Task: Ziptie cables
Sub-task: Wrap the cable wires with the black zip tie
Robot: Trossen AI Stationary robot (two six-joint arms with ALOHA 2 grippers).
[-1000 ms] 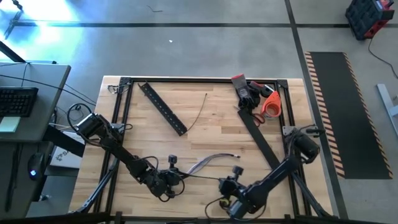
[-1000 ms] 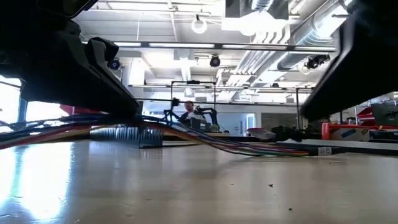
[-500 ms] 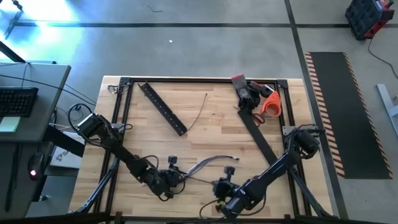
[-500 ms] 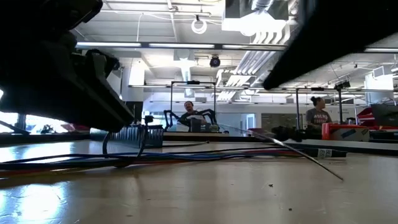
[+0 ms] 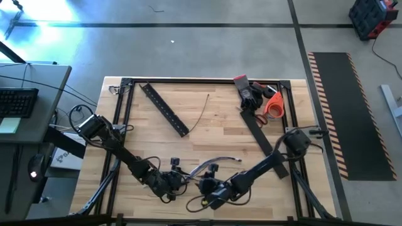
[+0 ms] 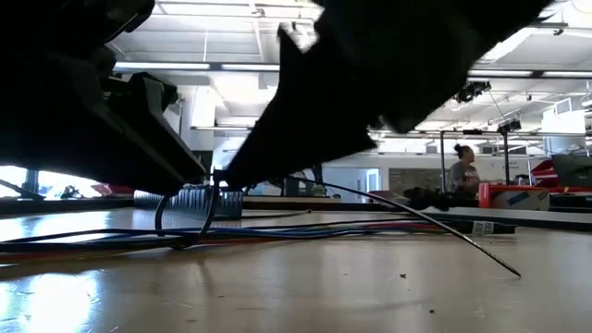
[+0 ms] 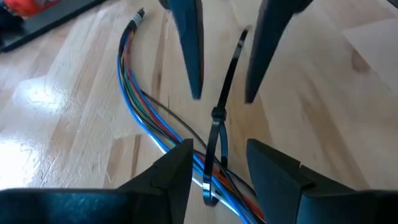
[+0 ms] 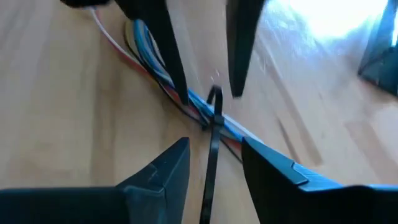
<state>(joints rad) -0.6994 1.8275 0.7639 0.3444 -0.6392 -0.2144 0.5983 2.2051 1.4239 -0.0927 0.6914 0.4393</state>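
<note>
1. Looking from the left, I see my left gripper (image 5: 171, 182) low over the table's (image 5: 207, 135) near edge, its arm stretched flat from the left corner. Its fingers (image 7: 174, 177) stand apart on either side of the tie and grip nothing.
2. Between the two grippers lie the cables (image 7: 140, 109), a bundle of thin coloured wires on the wood. A black zip tie (image 7: 214, 146) is already looped around them, its tail reaching out sideways toward the right gripper.
3. I judge the tie threaded but perhaps not pulled fully tight; cinching, and maybe trimming the tail, seems left.
4. On the right, my right gripper (image 5: 210, 191) faces the left one across the bundle, its arm reaching in low from the right corner. Its fingers (image 8: 165, 171) are parted around the tie's tail, holding nothing.
</note>
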